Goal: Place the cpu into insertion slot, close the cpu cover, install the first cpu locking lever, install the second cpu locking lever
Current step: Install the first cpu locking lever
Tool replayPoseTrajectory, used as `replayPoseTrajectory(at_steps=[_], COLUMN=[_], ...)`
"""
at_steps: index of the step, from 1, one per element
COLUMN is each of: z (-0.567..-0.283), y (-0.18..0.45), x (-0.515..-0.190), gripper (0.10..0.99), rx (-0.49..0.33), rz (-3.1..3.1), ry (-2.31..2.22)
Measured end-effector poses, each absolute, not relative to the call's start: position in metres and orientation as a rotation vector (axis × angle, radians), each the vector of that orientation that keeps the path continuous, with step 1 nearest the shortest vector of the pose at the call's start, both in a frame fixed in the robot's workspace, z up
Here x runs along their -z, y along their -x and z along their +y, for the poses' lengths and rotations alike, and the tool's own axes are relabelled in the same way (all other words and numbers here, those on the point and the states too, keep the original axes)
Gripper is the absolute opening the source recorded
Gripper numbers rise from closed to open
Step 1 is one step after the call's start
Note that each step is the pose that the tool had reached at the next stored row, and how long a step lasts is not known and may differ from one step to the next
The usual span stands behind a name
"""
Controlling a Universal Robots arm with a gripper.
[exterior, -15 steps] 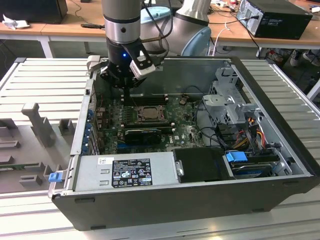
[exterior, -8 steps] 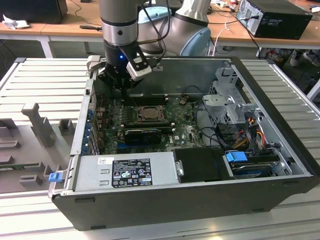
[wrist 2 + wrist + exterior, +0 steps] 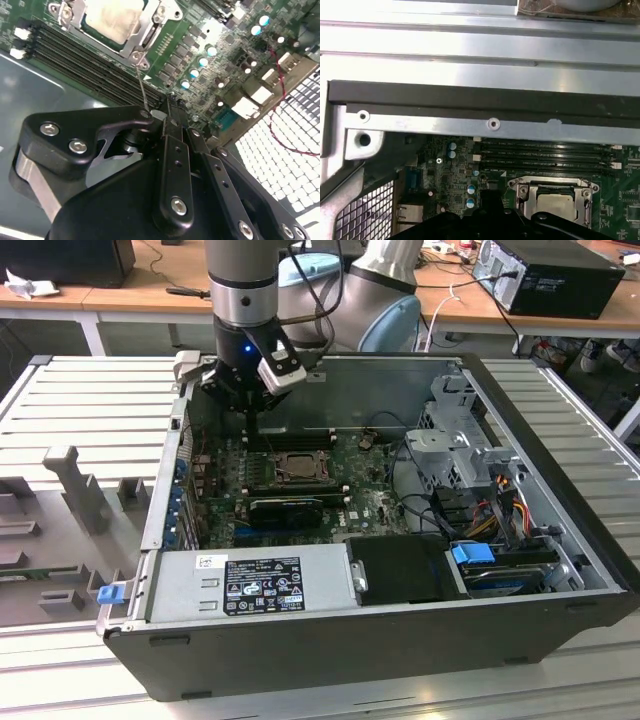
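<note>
- The cpu sits in the slot, its dull silver top showing through the window of the cover, which looks down over it.
- I see a thin wire lever rising from the cover's corner toward my gripper.
- Its fingers look pressed together, and I cannot tell whether they pinch the lever.
- I judge a lever step is in hand; I'd sweep the lever in its own arc and keep it clear of the memory slots just beside the slot.
- The board lies inside an open case, with the power supply on the slot's far side from the gripper.
- The case rests on a ribbed metal table; desks stand behind.
</note>
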State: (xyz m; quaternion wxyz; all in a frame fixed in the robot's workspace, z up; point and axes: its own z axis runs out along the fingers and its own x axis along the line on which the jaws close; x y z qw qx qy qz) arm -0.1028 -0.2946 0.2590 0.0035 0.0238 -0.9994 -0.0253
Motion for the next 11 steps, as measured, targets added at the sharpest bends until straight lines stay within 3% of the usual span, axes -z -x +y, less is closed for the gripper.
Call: replayPoseTrajectory(at_steps=[11], z=[-0.291], y=[0.060], x=[-0.257], gripper=[0.106], rx=[0.079], rz=[-3.132], ry=[-0.074])
